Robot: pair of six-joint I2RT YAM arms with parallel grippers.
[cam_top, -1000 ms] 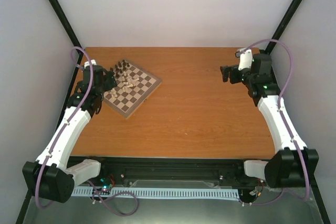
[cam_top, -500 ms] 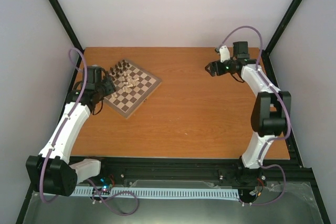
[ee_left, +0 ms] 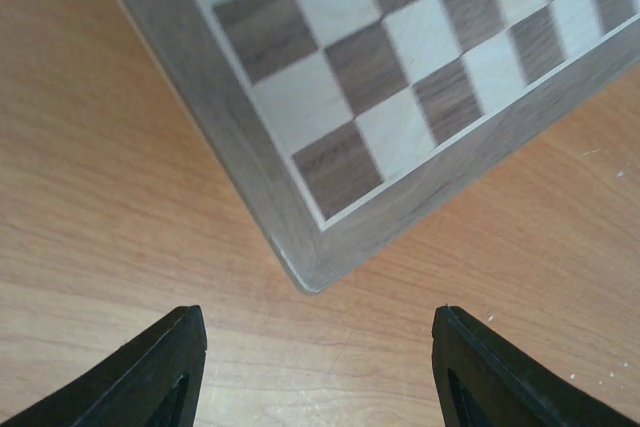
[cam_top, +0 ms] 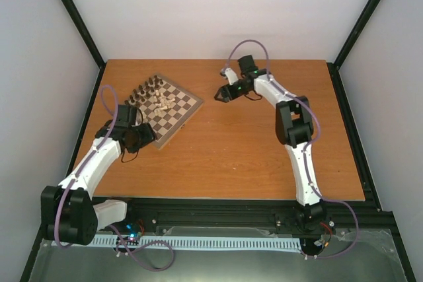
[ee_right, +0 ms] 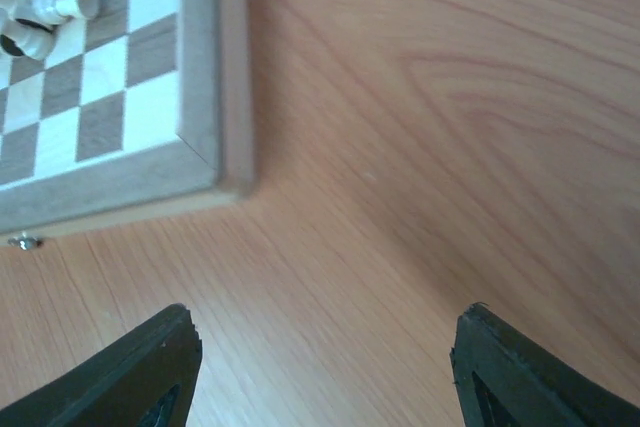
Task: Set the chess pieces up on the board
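Note:
The board (cam_top: 178,118) lies turned at an angle on the far left of the table. Dark chess pieces (cam_top: 147,88) line its far-left edge, and pale ones (cam_top: 160,102) lie heaped just inside them. My left gripper (cam_top: 147,138) hovers low beside the board's near corner (ee_left: 305,272). It is open, and only bare table shows between its fingers (ee_left: 160,367). My right gripper (cam_top: 218,95) is open too, just off the board's right corner (ee_right: 225,172). Some pale pieces (ee_right: 35,7) show at the top left of the right wrist view.
A tiny metal clasp is fixed to the board's side edge. The orange wooden table (cam_top: 264,143) stretches right of the board. Black frame posts (cam_top: 76,14) and white walls close in the sides and back.
My right arm swung from the far right corner leftward to the board's right corner. My left gripper drew back from the board's left side to its near corner, jaws narrowed a little.

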